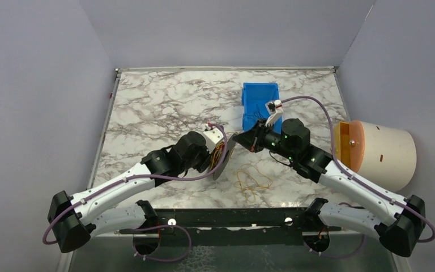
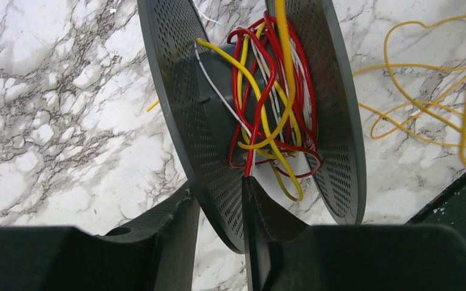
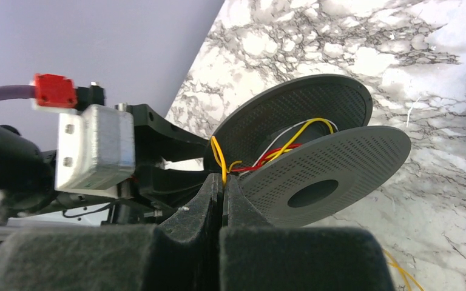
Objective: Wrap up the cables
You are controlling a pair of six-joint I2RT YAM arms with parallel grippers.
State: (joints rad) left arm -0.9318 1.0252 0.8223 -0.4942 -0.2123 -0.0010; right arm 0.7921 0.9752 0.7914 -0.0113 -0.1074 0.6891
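A grey perforated spool (image 1: pixel 224 160) stands on the table at centre. My left gripper (image 2: pixel 218 206) is partly open around one of its flanges (image 2: pixel 206 139), one finger on each side of the disc. Red, yellow and white cables (image 2: pixel 267 103) are wound loosely round its core. My right gripper (image 3: pixel 221 182) is shut on the yellow cable (image 3: pixel 218 159) right beside the spool (image 3: pixel 315 176). The rest of the yellow cable (image 1: pixel 252 180) lies in loose loops on the table (image 1: pixel 164 102), and also shows in the left wrist view (image 2: pixel 425 91).
A blue bin (image 1: pixel 260 105) stands behind the right gripper. A cream cylinder with an orange lid (image 1: pixel 376 154) lies at the right edge. A black rail (image 1: pixel 226 218) runs along the near edge.
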